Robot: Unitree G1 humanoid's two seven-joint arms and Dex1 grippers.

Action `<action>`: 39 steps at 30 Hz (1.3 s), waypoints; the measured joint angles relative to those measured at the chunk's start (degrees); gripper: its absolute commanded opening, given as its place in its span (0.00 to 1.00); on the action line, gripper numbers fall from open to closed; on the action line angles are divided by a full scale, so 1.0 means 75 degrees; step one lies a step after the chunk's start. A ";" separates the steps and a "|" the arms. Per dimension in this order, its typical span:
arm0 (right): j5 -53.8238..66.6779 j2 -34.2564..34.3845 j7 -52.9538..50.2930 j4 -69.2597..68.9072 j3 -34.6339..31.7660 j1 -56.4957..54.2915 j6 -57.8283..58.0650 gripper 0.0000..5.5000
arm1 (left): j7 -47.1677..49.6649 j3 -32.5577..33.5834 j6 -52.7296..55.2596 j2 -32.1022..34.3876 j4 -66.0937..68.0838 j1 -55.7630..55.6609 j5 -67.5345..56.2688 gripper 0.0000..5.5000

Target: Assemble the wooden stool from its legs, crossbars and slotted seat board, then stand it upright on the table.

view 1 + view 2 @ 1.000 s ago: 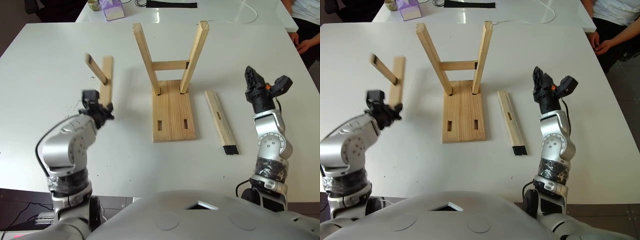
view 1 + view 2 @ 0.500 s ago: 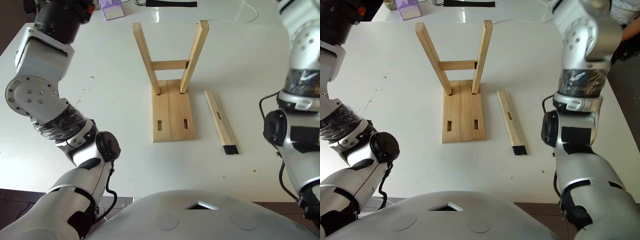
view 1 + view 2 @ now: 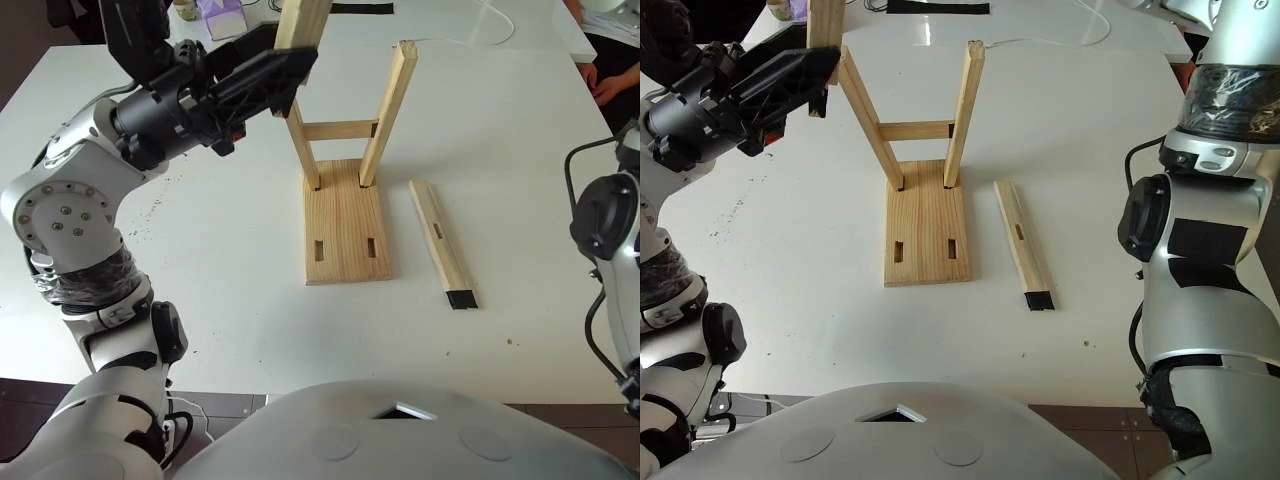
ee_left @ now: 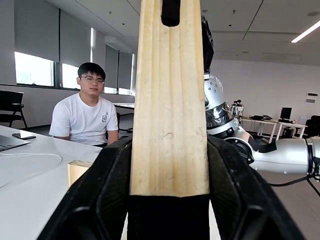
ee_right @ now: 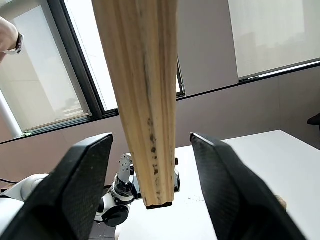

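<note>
jaws of left gripper (image 4: pixel 170 145) clamped on pale wooden stool leg (image 4: pixel 170 85), high over desk's (image 3: pixel 210 260) far edge. right gripper (image 5: pixel 151 139): jaws apart, wooden bar (image 5: pixel 142 90) between, untouched. slotted wooden seat board (image 3: pixel 345 240) mid-desk, leg frame (image 3: pixel 340 130) standing in it; loose leg (image 3: pixel 440 242) just beside.

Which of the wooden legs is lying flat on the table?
The loose leg right of the seat board, with the black end. The two standing legs sit in the board's slots; the left gripper holds the held leg aloft.
</note>
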 measured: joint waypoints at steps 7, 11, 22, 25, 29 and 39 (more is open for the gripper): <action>-0.0108 -0.0073 0.0468 -0.0306 0.0014 -0.0012 -0.0288 0.63 | -0.0697 -0.0615 -0.0484 0.0260 0.0077 0.0415 0.0360 0.37; -0.0118 -0.0072 0.0498 -0.0448 0.0007 0.0026 -0.0367 0.71 | -0.0853 -0.0800 -0.0588 0.0421 -0.0014 0.0633 0.0418 0.37; -0.0077 -0.0120 0.0459 -0.0532 -0.0026 0.0048 -0.0152 0.53 | -0.0877 -0.0853 -0.0757 0.0554 -0.0155 0.0926 0.0447 0.37; -0.0043 -0.0122 0.0419 -0.0620 -0.0039 0.0161 -0.0070 0.46 | -0.0938 -0.0910 -0.0825 0.0586 -0.0156 0.0942 0.0485 0.37; -0.0019 -0.0108 0.0233 -0.0728 -0.0064 0.0255 0.0075 0.38 | -0.1013 -0.0951 -0.0873 0.0642 -0.0154 0.0956 0.0524 0.37; -0.0002 -0.0088 -0.0050 -0.1061 -0.0248 0.0666 0.0080 0.38 | -0.1013 -0.1124 -0.0981 0.0712 0.0002 0.0968 0.0637 0.47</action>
